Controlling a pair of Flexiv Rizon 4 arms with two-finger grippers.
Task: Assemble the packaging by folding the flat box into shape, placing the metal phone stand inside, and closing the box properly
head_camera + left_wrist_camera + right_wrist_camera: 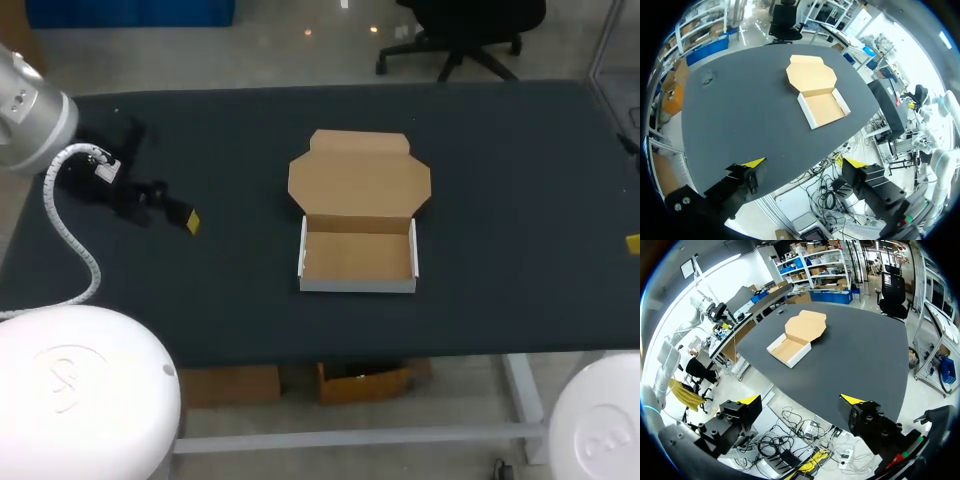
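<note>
The cardboard box (358,258) stands folded into a shallow white-sided tray in the middle of the table, with nothing in it. Its brown lid (360,175) lies open and flat on the far side. My left gripper (188,218) hovers over the table's left part, well left of the box, and is open. In the left wrist view the box (824,107) lies far ahead of the open left gripper (804,162). Only a yellow tip of my right gripper (632,242) shows at the right edge. The right gripper (801,399) is open, the box (789,350) far ahead. The metal phone stand likely lies near the table's far left corner.
The dark table (500,180) is bare around the box. A small grey thing (706,77) lies near its far left corner, likely the metal phone stand. The left arm's white cable (62,225) loops over the table's left edge.
</note>
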